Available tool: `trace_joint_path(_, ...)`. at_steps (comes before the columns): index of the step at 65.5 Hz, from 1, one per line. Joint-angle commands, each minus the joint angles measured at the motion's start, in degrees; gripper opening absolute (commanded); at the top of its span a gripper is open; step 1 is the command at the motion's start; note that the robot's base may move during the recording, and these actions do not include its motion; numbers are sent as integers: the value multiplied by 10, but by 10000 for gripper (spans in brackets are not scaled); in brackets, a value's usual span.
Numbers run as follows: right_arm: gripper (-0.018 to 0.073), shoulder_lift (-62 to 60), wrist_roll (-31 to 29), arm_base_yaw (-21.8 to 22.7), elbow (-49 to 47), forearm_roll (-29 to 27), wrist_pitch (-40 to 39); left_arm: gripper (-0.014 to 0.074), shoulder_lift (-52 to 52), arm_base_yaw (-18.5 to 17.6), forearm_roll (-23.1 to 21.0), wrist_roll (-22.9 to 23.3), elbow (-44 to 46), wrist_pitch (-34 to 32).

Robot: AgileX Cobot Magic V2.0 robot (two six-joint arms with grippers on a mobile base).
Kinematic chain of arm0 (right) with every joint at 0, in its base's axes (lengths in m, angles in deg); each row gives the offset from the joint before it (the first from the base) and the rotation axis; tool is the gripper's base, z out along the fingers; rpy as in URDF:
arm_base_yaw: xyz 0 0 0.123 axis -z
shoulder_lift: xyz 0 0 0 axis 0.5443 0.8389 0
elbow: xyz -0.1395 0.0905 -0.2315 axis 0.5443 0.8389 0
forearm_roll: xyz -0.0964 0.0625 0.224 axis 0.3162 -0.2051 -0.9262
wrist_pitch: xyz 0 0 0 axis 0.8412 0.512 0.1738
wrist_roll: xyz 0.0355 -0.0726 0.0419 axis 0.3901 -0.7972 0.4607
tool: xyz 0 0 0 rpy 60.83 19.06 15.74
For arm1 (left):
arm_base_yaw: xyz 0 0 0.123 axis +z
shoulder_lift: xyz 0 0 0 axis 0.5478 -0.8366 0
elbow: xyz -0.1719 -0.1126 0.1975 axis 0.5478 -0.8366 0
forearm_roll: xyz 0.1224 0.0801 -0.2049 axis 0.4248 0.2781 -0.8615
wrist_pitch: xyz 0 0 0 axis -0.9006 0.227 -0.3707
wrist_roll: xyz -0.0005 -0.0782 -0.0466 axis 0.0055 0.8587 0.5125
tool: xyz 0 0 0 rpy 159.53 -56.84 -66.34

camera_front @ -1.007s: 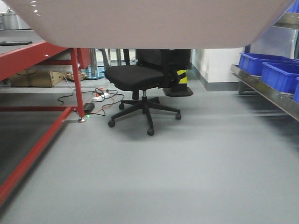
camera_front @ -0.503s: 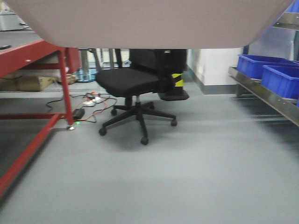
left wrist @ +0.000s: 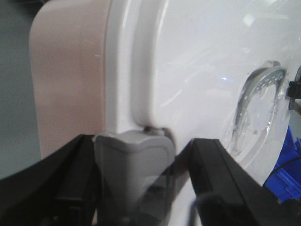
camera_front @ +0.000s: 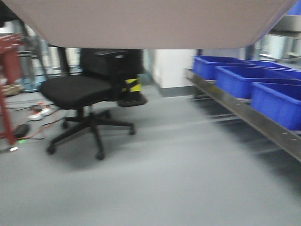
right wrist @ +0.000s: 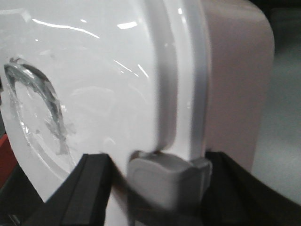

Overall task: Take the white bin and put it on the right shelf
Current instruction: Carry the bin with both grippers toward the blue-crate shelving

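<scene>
The white bin (camera_front: pixel 150 23) hangs high in front of the robot, up and to the left of the right shelf (camera_front: pixel 263 125). Its underside fills the top of the front view. The left claw (left wrist: pixel 141 181) holds one end, its fingers (left wrist: pixel 66 183) closed in on either side of a grey clasp (left wrist: pixel 134 155) at the lid's rim. The right claw (right wrist: pixel 160 188) holds the other end the same way.

Both holds sit on small, glossy patches. If the arms drift apart or the base jolts, the bin could slip or a clasp could spring open. The front view is smeared sideways, so the base seems to be swinging, and I judge that a wide load could sway.

On the shelf, blue bins (camera_front: pixel 244 80) stand in a row just behind its steel rail (camera_front: pixel 282 141). A bin lowered there would strike them or catch on the rail. The white bin hides most of what lies above that row, so I cannot tell whether a higher level is free.

Left of the shelf the floor (camera_front: pixel 178 179) lies open and bare. The chair (camera_front: pixel 80 89) stands well to the left of the shelf, with the red table (camera_front: pixel 7 80) and cables (camera_front: pixel 33 113) farther left again. The rail's front edge is the nearest hard line.
</scene>
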Motion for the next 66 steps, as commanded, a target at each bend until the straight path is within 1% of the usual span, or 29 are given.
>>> trace_joint_path(1,412,-9,-4,-10,-22,-136,58,260,11,-15,-127,-2,21,97)
trace_joint_path(66,412,-9,-4,-10,-22,-136,58,260,11,-15,-127,-2,21,97)
